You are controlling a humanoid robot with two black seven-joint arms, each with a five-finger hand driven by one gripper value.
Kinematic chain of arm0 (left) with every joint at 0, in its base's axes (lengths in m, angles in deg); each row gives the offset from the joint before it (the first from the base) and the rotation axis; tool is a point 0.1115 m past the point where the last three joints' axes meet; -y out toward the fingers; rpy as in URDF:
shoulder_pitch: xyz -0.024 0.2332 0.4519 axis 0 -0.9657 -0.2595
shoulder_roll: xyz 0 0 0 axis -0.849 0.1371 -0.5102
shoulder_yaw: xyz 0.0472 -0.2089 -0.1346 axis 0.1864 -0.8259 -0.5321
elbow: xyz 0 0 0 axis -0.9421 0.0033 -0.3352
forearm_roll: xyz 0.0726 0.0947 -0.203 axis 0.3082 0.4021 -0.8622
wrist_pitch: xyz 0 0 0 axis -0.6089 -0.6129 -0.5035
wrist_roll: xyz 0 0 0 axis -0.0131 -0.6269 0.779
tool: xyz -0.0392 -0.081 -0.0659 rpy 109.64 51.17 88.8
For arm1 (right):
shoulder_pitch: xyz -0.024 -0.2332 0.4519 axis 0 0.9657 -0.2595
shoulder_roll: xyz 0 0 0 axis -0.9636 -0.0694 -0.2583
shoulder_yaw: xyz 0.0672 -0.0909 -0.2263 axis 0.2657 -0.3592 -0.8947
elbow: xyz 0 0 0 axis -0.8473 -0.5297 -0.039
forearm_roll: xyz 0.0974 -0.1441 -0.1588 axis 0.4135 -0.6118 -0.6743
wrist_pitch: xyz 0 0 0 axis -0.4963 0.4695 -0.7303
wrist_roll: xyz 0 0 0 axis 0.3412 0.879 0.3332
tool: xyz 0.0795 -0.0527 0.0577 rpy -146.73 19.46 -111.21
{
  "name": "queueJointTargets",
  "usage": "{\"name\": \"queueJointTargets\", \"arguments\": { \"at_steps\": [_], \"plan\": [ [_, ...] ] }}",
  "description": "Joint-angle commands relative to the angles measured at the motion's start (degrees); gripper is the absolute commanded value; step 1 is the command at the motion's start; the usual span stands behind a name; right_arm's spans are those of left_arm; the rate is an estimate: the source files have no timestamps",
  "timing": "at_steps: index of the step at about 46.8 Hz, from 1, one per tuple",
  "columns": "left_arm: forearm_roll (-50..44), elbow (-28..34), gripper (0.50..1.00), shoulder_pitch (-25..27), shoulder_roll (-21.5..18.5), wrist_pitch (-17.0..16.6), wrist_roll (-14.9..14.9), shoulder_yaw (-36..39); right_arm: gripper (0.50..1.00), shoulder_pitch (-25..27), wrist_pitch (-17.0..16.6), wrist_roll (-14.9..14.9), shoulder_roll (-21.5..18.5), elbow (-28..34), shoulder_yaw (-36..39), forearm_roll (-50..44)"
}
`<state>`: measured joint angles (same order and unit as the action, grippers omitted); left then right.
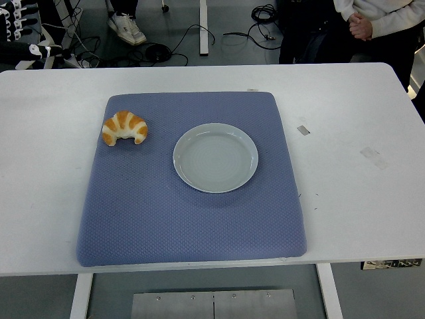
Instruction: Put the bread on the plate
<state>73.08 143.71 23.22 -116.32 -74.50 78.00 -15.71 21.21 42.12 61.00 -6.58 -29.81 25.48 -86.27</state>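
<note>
One croissant-shaped piece of bread (125, 127) and one pale round plate (215, 157) lie on a single blue textured mat (186, 219) spread across the white tabletop (352, 199). The bread sits near the mat's far left corner, its curved ends pointing toward the near edge, clearly apart from the plate, which rests a little right of the mat's centre with nothing on it. Neither robot hand shows anywhere over the tabletop, so whether their fingers are open or closed cannot be told, and nothing is held or touched. Open mat lies between bread and plate, with no object in that gap. To the right of the mat, two small strips of tape (303, 129) are stuck to the bare tabletop, one close to the mat's far right corner and a second (374, 157) further right. Beyond the tabletop's far edge, a person (372, 20) in a light top stands at the upper right with hands clasped, while black cables (192, 36) trail over the grey floor and a pair of white shoes (127, 28) shows at upper left.
</note>
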Motion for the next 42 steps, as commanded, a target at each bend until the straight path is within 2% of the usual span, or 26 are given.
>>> {"name": "queueJointTargets", "arguments": {
  "at_steps": [1,9,42],
  "plan": [
    [0.09,0.01,0.975,-0.09,0.14,-0.17,-0.12,0.08,1.0,0.02,-0.01,0.0,0.0,0.0,0.0,0.0],
    [-0.26,0.01,0.975,0.52,0.22,-0.61,-0.12,2.19,1.0,0.02,-0.01,0.0,0.0,0.0,0.0,0.0],
    [-0.35,0.01,0.983,1.76,1.37,-0.52,-0.29,2.81,1.0,0.02,-0.01,0.0,0.0,0.0,0.0,0.0]
  ]
}}
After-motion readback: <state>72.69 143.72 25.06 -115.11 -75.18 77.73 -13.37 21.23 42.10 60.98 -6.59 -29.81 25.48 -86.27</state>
